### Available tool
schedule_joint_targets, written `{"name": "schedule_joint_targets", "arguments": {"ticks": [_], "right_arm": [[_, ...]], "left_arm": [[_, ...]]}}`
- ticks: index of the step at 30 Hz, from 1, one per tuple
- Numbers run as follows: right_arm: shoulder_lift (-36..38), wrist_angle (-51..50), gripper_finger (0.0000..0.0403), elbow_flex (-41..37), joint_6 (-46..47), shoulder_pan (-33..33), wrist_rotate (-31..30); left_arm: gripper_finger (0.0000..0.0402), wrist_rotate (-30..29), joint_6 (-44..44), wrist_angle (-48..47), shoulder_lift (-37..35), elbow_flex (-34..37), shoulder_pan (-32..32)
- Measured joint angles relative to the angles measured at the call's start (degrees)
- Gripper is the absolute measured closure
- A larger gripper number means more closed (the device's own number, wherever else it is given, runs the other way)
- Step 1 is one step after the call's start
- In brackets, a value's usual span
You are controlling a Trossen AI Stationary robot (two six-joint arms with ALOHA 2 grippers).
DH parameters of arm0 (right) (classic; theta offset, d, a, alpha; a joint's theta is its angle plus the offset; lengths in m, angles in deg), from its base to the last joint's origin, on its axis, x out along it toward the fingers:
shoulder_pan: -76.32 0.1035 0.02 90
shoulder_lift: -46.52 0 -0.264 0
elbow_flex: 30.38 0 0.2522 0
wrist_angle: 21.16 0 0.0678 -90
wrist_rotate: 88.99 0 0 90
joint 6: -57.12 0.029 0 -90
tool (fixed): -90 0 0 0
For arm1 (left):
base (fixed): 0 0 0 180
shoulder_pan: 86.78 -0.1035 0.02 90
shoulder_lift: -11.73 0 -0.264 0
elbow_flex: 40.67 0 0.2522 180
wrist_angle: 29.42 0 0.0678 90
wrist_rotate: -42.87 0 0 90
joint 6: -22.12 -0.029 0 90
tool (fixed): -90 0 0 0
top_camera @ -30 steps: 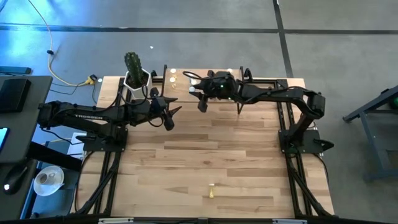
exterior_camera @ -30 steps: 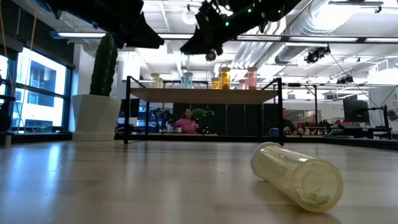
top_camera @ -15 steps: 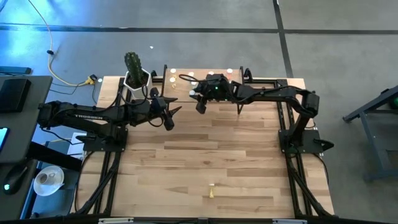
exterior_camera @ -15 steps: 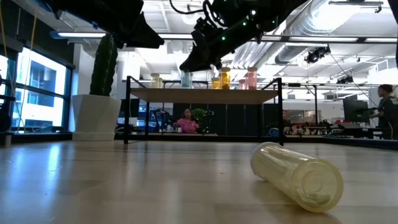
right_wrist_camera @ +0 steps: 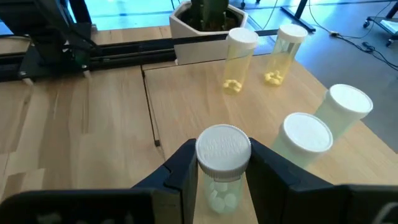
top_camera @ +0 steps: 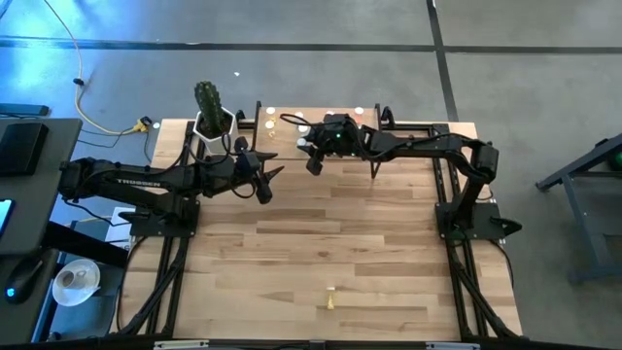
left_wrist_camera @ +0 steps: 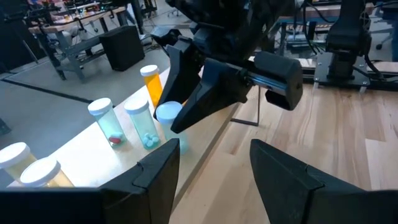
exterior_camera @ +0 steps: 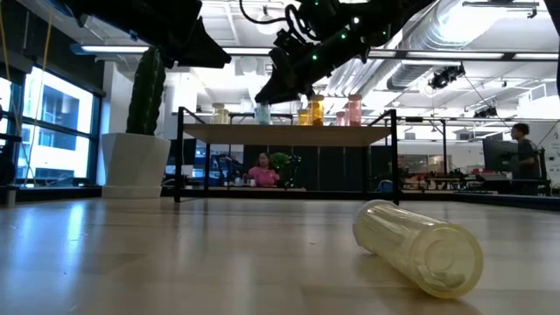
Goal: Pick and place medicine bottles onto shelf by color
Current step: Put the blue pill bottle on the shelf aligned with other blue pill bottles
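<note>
The shelf [top_camera: 282,143] [exterior_camera: 289,133] stands at the table's far edge, with several white-capped medicine bottles upright on it: two yellow [right_wrist_camera: 239,59], one with red pills [left_wrist_camera: 104,122], one with blue pills [left_wrist_camera: 143,124], two orange [left_wrist_camera: 151,81], two pinkish. My right gripper [top_camera: 313,160] [right_wrist_camera: 222,155] is over the shelf's near edge, shut on a pale bluish bottle [right_wrist_camera: 222,152] [left_wrist_camera: 169,118]. My left gripper [top_camera: 267,182] [left_wrist_camera: 214,168] hovers open and empty to the left of it, in front of the shelf. My right gripper pinches the bluish bottle between its two fingers [right_wrist_camera: 183,168], on opposite sides of the body just under the white cap [right_wrist_camera: 221,190]. The fingers come from the table's right, slanting a little down. The bottle stands upright; whether its bottom rests on the shelf board I cannot tell.
A cactus in a white pot [top_camera: 212,119] [exterior_camera: 140,131] stands at the shelf's left end. One yellow bottle [top_camera: 330,300] [exterior_camera: 418,247] lies on its side near the table's front edge. People show in the room beyond.
My right gripper has sunk toward the shelf with the bluish bottle, which stays upright, and has shifted slightly toward the table's left.
</note>
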Motion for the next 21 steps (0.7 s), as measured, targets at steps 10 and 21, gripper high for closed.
{"name": "schedule_joint_targets", "arguments": {"ticks": [10,21], "right_arm": [[0.0,-0.5,0.0304,0.0,0.0,0.0,0.0],[0.0,-0.5,0.0281,0.0,-0.4,0.0,-0.5]], "left_arm": [[0.0218,0.0,0.0,0.0,0.0,0.0,0.0],[0.0218,0.0,0.0,0.0,0.0,0.0,0.0]]}}
